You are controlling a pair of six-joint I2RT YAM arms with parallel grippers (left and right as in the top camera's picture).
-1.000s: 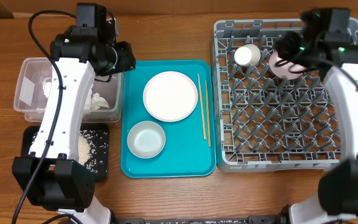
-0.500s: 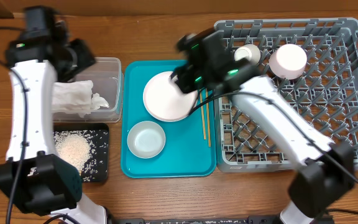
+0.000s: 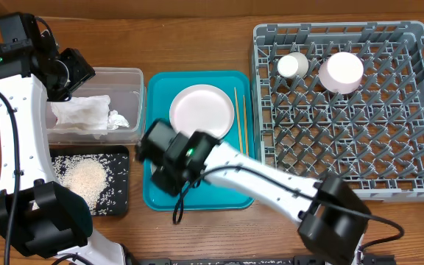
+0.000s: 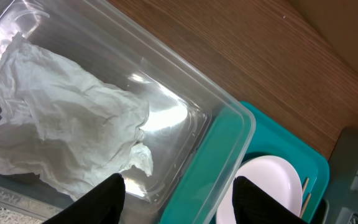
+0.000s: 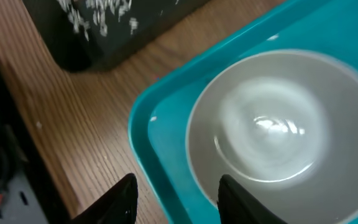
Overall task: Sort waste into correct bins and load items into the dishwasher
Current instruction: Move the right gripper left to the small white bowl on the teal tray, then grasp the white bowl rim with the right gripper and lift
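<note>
Two cups sit in the grey dish rack (image 3: 344,140) along its 12 o'clock edge: the small white cup (image 3: 294,65) and, at that cup's 3 o'clock, the pink cup (image 3: 342,71). You have the right gripper (image 5: 178,202) low over the pale grey-blue bowl (image 5: 272,143), which rests in the 7 o'clock corner of the teal tray (image 3: 157,92). Its jaws stand apart and hold nothing, with one finger (image 5: 120,198) at the tray's outer edge and its mate over the bowl, so part of the bowl's rim falls between them. From overhead, your right arm hides the bowl.

The pale pink plate (image 3: 201,112) lies at the tray's 12 o'clock, and the two chopsticks (image 3: 240,129) lie just beside it at its 3 o'clock. Your left gripper (image 4: 179,202) hovers above the clear tub (image 4: 229,124) near its 10 o'clock corner, jaws wide and empty. The crumpled white paper (image 4: 61,137) lies inside that tub. At the tub's 6 o'clock, the black tray (image 3: 122,199) carries the loose rice (image 3: 87,177).
</note>
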